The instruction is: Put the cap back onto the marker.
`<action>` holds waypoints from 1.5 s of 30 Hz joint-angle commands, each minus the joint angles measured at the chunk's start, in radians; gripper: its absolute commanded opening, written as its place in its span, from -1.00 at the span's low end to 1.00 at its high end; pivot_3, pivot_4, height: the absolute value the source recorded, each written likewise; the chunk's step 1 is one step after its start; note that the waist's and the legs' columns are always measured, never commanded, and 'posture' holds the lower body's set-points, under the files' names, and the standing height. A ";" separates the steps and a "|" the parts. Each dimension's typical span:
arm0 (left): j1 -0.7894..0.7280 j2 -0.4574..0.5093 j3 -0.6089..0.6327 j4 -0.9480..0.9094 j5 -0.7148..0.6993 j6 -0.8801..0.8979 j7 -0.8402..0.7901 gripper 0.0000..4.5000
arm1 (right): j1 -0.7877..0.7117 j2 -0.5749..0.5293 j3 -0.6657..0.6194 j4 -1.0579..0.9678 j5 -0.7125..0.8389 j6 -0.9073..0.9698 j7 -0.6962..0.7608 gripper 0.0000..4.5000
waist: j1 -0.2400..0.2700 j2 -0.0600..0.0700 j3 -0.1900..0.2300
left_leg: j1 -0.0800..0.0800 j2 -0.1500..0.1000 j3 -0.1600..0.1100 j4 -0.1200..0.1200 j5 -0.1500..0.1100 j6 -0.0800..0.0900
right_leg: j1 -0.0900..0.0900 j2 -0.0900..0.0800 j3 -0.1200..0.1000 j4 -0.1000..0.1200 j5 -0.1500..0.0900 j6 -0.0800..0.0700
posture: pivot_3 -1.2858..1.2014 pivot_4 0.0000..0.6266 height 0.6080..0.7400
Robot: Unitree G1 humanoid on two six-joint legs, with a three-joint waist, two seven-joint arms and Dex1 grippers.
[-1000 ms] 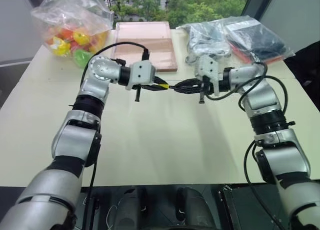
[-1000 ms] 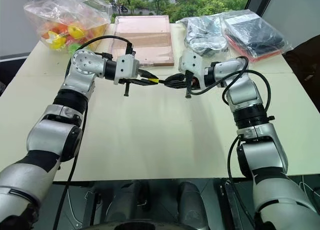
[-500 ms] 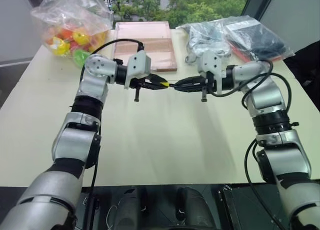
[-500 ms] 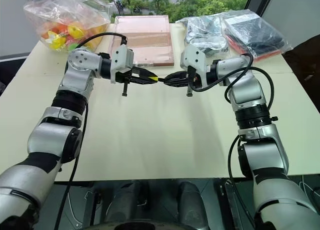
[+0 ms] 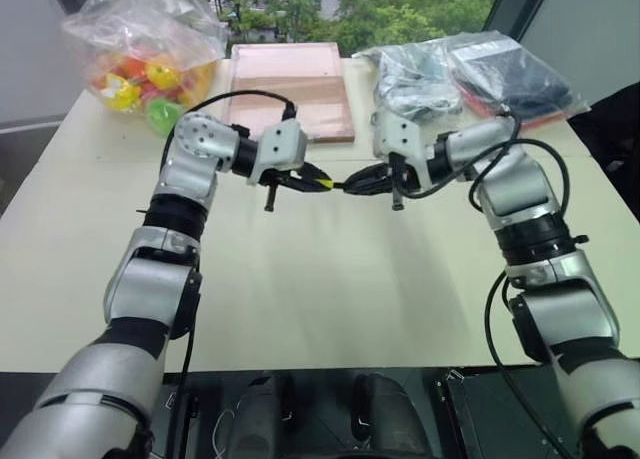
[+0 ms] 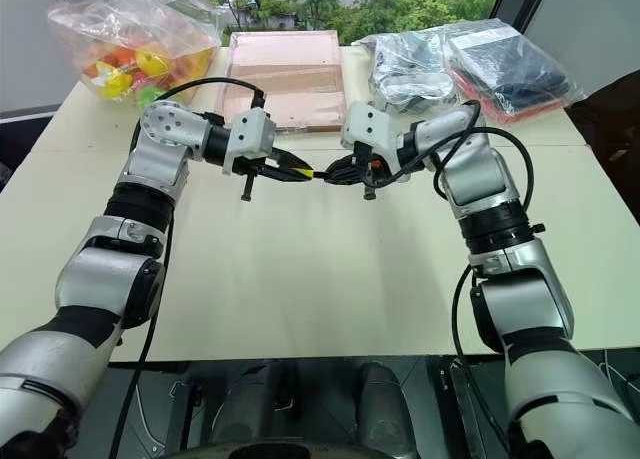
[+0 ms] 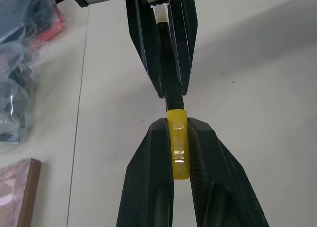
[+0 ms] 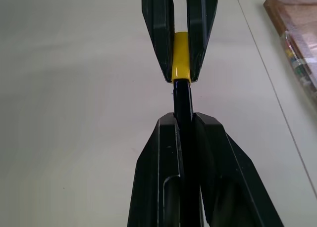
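The cap (image 7: 177, 144) is small and bright yellow, and my left gripper (image 7: 177, 122) is shut on it. The marker (image 8: 182, 96) is thin and black; my right gripper (image 8: 183, 119) is shut on it, with a short length sticking out past the fingertips. Both grippers are raised above the table's middle and point at each other, tip to tip. The marker's end meets the open mouth of the cap (image 5: 325, 182). Whether it sits inside I cannot tell. In the head views the left gripper (image 5: 318, 179) and right gripper (image 5: 352, 186) nearly touch.
A clear bag of coloured toy balls (image 5: 145, 54) lies at the back left. A flat wooden board (image 5: 290, 74) is at the back centre. Plastic bags with dark items (image 5: 470, 64) sit at the back right. The cream table (image 5: 320, 299) stretches below the arms.
Both wrists have turned a little, and the right hand's body has shifted toward the left one. Cap and marker stay end to end, and both grips are unchanged.
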 commanded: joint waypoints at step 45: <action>-0.113 -0.104 -0.082 0.195 0.100 -0.264 0.284 0.47 | -0.026 0.042 0.032 0.025 -0.075 -0.187 -0.094 -1.00 | -0.002 0.000 0.000 | 0.000 0.000 0.000 0.000 0.000 0.000 | 0.000 0.000 0.000 0.001 0.000 0.000 | 0.03 -0.52 1.00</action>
